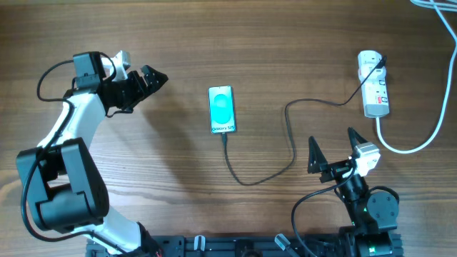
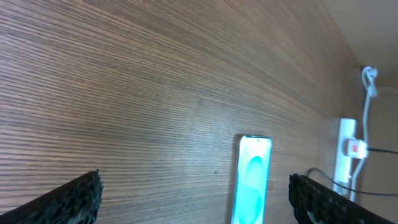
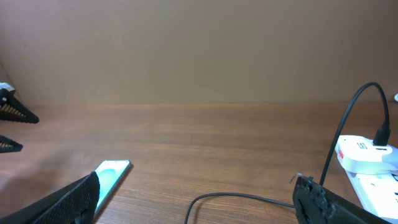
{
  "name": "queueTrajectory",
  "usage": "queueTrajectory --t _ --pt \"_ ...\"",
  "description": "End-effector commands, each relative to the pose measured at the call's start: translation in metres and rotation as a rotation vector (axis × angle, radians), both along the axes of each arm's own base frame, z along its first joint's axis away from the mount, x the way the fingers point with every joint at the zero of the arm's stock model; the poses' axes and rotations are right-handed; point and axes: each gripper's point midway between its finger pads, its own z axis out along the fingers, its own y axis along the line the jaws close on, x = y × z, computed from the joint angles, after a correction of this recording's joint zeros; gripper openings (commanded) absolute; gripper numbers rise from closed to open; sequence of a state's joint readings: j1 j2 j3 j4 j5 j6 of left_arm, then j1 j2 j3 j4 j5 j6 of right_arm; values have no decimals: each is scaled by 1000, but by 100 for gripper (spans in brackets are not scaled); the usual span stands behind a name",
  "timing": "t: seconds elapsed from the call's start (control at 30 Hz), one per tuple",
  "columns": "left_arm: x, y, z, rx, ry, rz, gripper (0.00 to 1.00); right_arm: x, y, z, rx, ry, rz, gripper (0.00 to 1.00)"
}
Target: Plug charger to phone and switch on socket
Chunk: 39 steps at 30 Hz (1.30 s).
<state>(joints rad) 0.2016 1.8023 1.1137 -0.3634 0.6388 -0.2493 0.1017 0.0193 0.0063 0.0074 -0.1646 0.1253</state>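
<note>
The phone (image 1: 222,110) lies flat mid-table with its teal screen lit and a white strip at its near end; it also shows in the left wrist view (image 2: 252,177) and the right wrist view (image 3: 111,173). The charger cable (image 1: 289,135) runs from the phone's near end in a loop to the socket (image 1: 374,84), a white power strip at the far right, where its plug sits. Its connector end touches the phone's bottom edge. My left gripper (image 1: 156,77) is open and empty, left of the phone. My right gripper (image 1: 333,148) is open and empty, near the front edge, right of the cable loop (image 3: 249,198).
A thick white cord (image 1: 428,139) runs from the socket's near end and curves up along the right edge. The socket also shows in the right wrist view (image 3: 373,163) and the left wrist view (image 2: 347,155).
</note>
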Motion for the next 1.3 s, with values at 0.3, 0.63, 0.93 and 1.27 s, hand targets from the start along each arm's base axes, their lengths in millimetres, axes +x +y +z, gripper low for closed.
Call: queueTrajectory --t 0.3,0.63,0.93,1.27 --pt "-18 -94 115 114 -308 -191 100 -2 2 4 -16 -24 12 100" --pt "-38 -118 123 238 -391 -251 100 -2 2 4 -16 -24 12 100" --pt "-65 -87 57 347 -524 -116 100 -2 2 4 -16 -24 12 100" --pt "-125 -35 7 402 -529 31 100 -2 2 4 -16 -24 12 100"
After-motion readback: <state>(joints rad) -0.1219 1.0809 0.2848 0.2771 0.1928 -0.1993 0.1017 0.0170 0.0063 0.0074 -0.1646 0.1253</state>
